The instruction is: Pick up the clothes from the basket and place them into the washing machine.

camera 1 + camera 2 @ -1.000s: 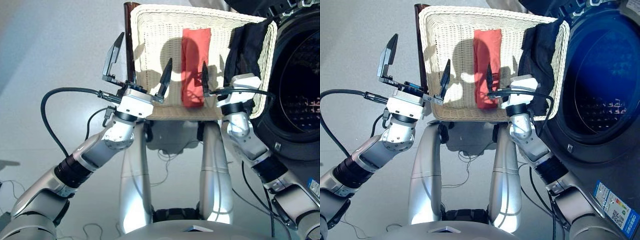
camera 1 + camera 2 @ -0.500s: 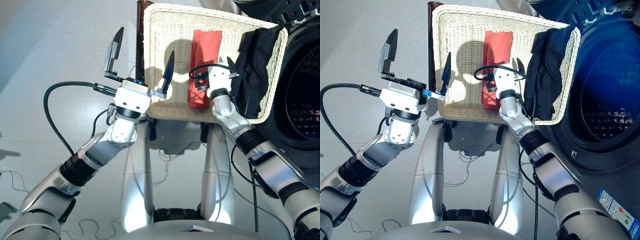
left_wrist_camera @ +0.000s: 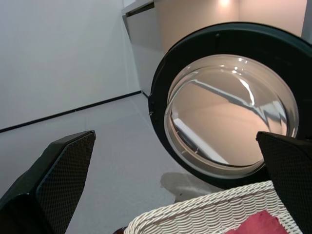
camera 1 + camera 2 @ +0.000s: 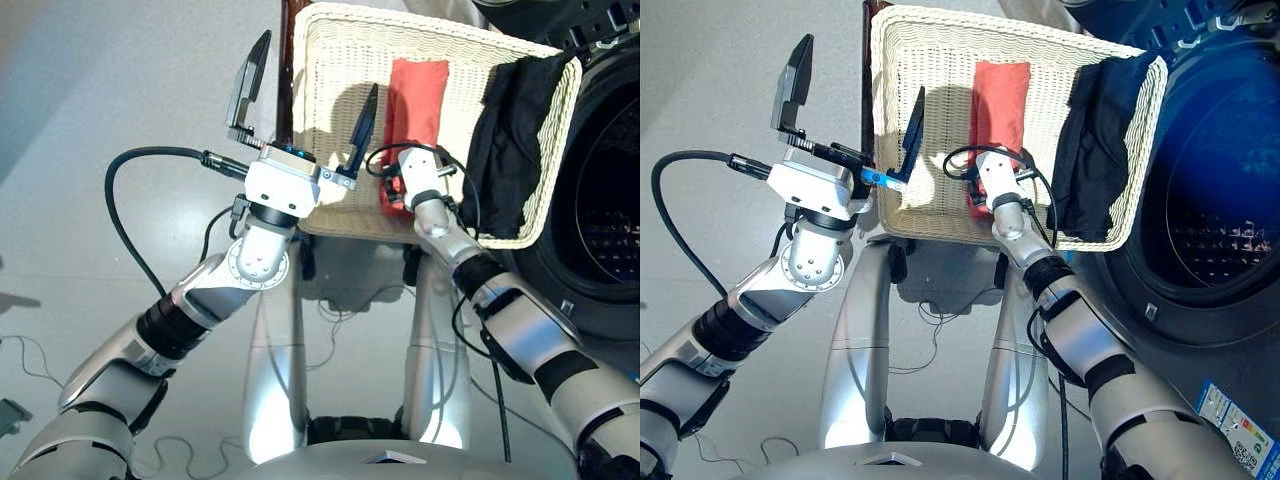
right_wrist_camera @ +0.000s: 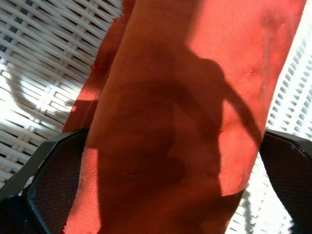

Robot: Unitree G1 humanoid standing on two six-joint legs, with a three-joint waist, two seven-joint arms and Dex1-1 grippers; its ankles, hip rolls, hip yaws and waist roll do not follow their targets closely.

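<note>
Hovering my right gripper (image 5: pixel 156 195) over the near end of the red-orange cloth (image 4: pixel 412 110), fingers spread either side, I see its long axis run away from me inside the basket (image 4: pixel 330 120). My left gripper (image 4: pixel 305 105), open, sits at the basket's left rim, farther off.

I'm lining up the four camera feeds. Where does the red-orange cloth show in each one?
Left eye: red-orange cloth in mid-basket, upper centre.
Right eye: same spot, left of the navy garment.
Left wrist: one corner at the bottom edge.
Right wrist: fills the picture, between the open pincer's fingers.
Shared landmark: the white wicker basket.
</note>
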